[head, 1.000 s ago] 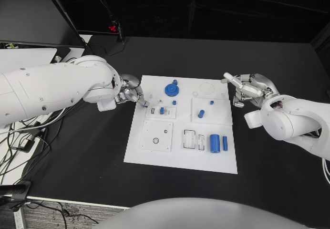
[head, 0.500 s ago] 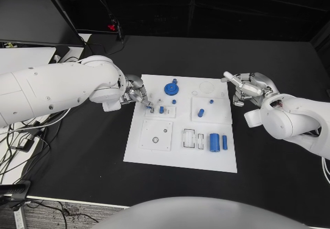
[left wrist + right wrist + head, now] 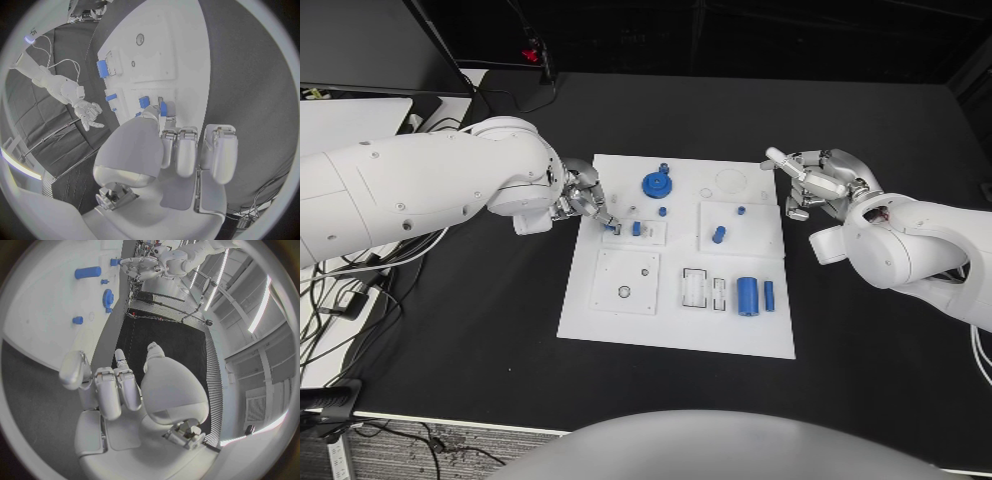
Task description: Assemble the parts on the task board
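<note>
The white task board lies mid-table. On it are a blue gear, a short blue peg, an angled blue piece and a blue cylinder beside a thin blue bar. My left hand reaches over the board's left edge. Its thumb and a finger pinch a small blue part just left of the short peg. My right hand hovers off the board's right edge, fingers apart and holding nothing.
A square inset plate with a small hole sits lower left on the board, with an empty rectangular slot beside it. Cables and a pale surface lie off the table's left side. Black table surrounds the board.
My left hand has slid a little to the right, carrying the small blue part farther over the board's left edge. The right hand has barely moved.
</note>
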Robot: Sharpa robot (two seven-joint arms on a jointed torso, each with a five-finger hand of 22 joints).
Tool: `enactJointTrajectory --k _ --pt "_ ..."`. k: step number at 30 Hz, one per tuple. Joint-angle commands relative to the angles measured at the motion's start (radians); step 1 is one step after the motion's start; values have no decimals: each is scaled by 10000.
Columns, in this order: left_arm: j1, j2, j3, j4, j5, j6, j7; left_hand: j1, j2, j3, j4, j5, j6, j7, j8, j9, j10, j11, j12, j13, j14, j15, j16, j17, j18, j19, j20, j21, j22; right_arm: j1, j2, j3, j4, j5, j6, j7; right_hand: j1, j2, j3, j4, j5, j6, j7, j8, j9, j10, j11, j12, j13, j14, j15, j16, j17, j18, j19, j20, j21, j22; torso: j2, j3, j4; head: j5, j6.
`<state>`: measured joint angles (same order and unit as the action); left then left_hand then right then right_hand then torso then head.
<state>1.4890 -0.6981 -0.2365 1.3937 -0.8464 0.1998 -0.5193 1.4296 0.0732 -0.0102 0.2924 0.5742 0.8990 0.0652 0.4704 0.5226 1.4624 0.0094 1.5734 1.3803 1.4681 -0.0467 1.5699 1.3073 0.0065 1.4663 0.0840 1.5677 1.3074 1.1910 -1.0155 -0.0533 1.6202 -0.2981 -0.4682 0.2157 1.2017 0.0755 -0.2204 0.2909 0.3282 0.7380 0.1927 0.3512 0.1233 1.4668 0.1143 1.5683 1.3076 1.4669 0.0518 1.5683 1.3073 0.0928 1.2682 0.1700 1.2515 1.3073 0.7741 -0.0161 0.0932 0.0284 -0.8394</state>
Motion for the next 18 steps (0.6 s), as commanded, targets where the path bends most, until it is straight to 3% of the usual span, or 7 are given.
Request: enactJointTrajectory --k 1,18 --pt "1 11 4 29 61 191 -254 1076 966 70 -6 55 28 29 -46 -9 1084 -16 -26 1905 1027 -33 9 2635 -65 1045 72 31 2634 10 0 5 28 16 28 90 16 42 -67 -9 65 -80 40 31 10 1040 81 25 2632 1039 88 25 2635 100 -90 -4 -24 493 -2 -2 -8 0 -17" --pt "-30 131 3 -73 60 106 -270 1064 966 110 -2 60 17 42 -60 -16 1084 -4 -26 1905 1027 -22 9 2635 -65 1045 75 31 2634 10 3 5 28 16 41 83 13 43 -78 -8 64 -89 41 44 10 1040 82 25 2632 1039 89 25 2635 100 -91 -3 -27 494 5 -5 -6 11 -91"
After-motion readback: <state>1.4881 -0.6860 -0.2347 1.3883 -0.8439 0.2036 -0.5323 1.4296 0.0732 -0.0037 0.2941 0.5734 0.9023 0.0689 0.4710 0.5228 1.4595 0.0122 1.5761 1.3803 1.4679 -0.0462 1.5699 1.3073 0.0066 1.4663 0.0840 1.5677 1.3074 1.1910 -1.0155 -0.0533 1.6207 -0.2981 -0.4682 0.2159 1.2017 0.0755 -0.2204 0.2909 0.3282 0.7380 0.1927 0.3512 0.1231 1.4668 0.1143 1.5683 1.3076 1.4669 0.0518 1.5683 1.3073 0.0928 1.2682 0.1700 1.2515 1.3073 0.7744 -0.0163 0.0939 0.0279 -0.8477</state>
